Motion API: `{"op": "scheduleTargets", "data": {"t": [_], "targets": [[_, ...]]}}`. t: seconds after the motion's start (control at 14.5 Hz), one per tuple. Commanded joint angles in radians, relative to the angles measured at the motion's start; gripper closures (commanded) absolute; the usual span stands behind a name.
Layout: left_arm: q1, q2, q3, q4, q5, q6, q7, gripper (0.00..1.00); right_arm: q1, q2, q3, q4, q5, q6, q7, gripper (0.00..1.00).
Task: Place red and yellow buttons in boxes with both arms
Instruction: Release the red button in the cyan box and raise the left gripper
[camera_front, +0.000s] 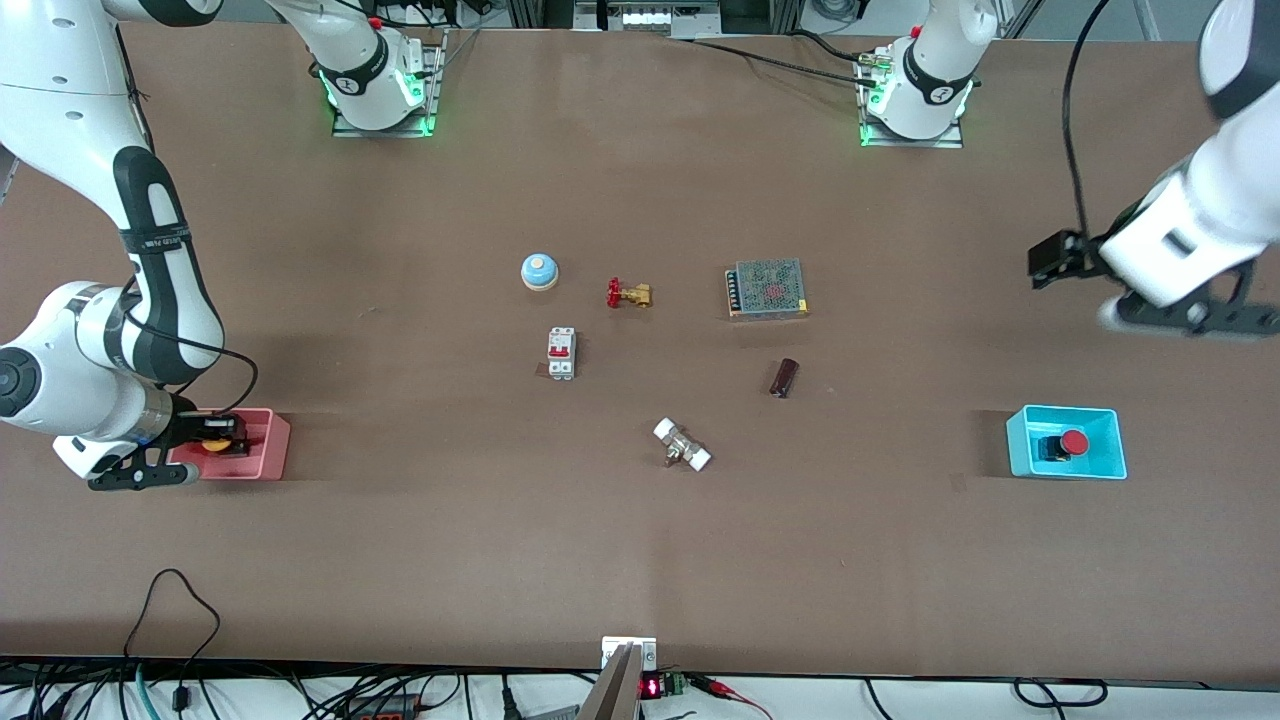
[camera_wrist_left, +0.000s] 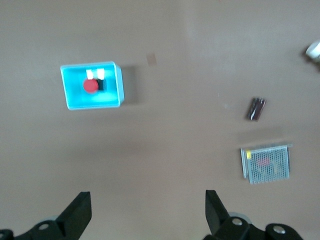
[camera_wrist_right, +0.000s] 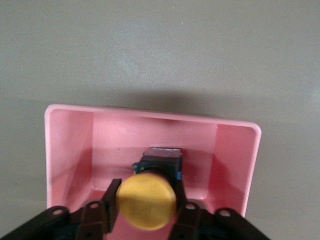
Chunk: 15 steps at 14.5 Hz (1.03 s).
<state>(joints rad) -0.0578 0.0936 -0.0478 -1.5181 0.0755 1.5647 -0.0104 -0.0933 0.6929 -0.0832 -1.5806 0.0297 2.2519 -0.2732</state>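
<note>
Across the brown tabletop (camera_front: 400, 560) you see both arms reaching out from the top of the frame. At the lower left of the frame your right tool (camera_front: 205, 440) sits down inside the pink box (camera_front: 270, 445), its fingers (camera_wrist_right: 112, 202) opening to let go of the yellow button (camera_wrist_right: 147, 200) by the cap. At the upper right of the frame your left tool (camera_wrist_left: 147, 215) hangs in the air with its fingers spread wide and nothing between them. At the lower right, the cyan box (camera_front: 1110, 440) holds the red button (camera_front: 1072, 442), lying on its side.
</note>
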Motion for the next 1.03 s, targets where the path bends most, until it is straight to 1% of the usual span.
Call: {"op": "scheduleTargets", "data": {"t": [0.0,0.07,0.14,0.21,0.28,0.55,0.83,0.96], "targets": [[0.004,-0.163,0.017,-0.206,-0.017,0.132,0.032,0.00,-0.006,-0.003,0.000,-0.003,0.022,0.008,-0.024,0.38],[0.018,-0.161,0.016,-0.211,-0.023,0.120,0.033,0.00,-0.009,-0.009,0.002,-0.003,0.022,0.000,-0.024,0.34],[0.035,-0.155,0.016,-0.202,-0.051,0.097,0.036,0.00,-0.009,-0.018,0.002,-0.003,0.024,-0.008,-0.024,0.23],[0.041,-0.141,0.016,-0.192,-0.072,0.083,0.050,0.00,-0.008,-0.035,0.002,-0.003,0.024,-0.026,-0.024,0.06],[0.045,-0.141,0.016,-0.194,-0.075,0.083,0.052,0.00,-0.008,-0.048,0.003,-0.003,0.024,-0.055,-0.024,0.00],[0.046,-0.141,0.013,-0.192,-0.075,0.078,0.058,0.00,-0.008,-0.117,0.008,-0.003,0.024,-0.164,-0.024,0.00],[0.044,-0.143,0.002,-0.191,-0.075,0.074,0.089,0.00,0.004,-0.235,0.013,0.011,0.021,-0.316,-0.017,0.00],[0.044,-0.141,0.002,-0.191,-0.075,0.074,0.090,0.00,0.012,-0.317,0.022,0.011,0.019,-0.356,-0.004,0.00]]}}
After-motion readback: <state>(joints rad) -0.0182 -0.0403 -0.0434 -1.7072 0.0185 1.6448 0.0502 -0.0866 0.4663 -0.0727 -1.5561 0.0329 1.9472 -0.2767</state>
